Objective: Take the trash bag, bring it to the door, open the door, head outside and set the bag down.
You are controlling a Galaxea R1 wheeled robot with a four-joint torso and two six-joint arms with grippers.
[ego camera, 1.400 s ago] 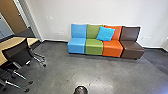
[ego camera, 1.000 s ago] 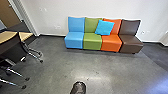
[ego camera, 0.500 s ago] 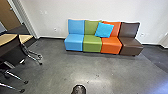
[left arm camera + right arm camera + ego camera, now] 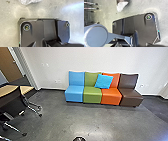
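Observation:
Crumpled, whitish see-through plastic, which looks like part of the trash bag (image 4: 30, 1), shows over the concrete floor in the left wrist view. In the right wrist view a pale, pointed piece of the trash bag (image 4: 121, 5) adjoins something dark. A dark rounded thing (image 4: 79, 139) is cut off at the bottom edge of the head view; I cannot tell what it is. Whether either gripper holds the bag is unclear.
A row of blue, green, orange and brown seats (image 4: 92, 95) with a blue cushion (image 4: 103, 81) stands along the wall ahead. To the left are a table (image 4: 7, 92) and wheeled chairs (image 4: 31, 105), with a brown door (image 4: 10, 64) behind them.
The head camera has dipped and then tilted back up, shifting the whole picture. The dark rounded thing now shows less, lower at the bottom edge.

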